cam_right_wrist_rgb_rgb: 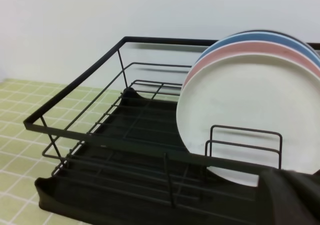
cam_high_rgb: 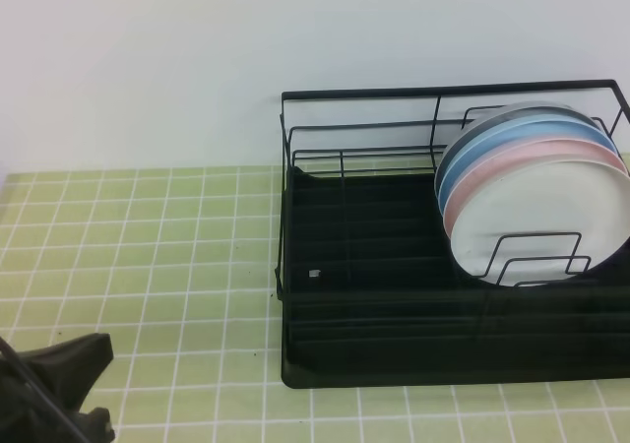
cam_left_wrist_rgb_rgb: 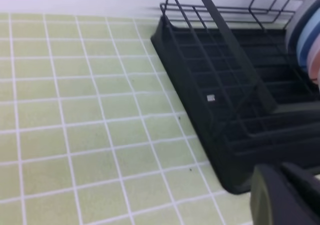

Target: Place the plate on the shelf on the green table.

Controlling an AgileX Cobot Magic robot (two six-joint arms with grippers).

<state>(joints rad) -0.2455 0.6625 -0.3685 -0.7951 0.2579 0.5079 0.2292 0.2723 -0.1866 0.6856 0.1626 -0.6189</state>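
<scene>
While both pincers are closed and hold nothing, the white plate (cam_high_rgb: 551,221) stands upright in the rack (cam_high_rgb: 394,295), frontmost at its 3 o'clock end, pink plate (cam_high_rgb: 532,162) and blue plates (cam_high_rgb: 512,136) behind, on the green bench (cam_high_rgb: 138,256).

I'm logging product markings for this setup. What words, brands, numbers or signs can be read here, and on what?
No readable text anywhere.
Small pale tag on the shelf tray: too small and blurred to read.
The plate, the coloured plates behind it and the green table: no markings visible.
</scene>
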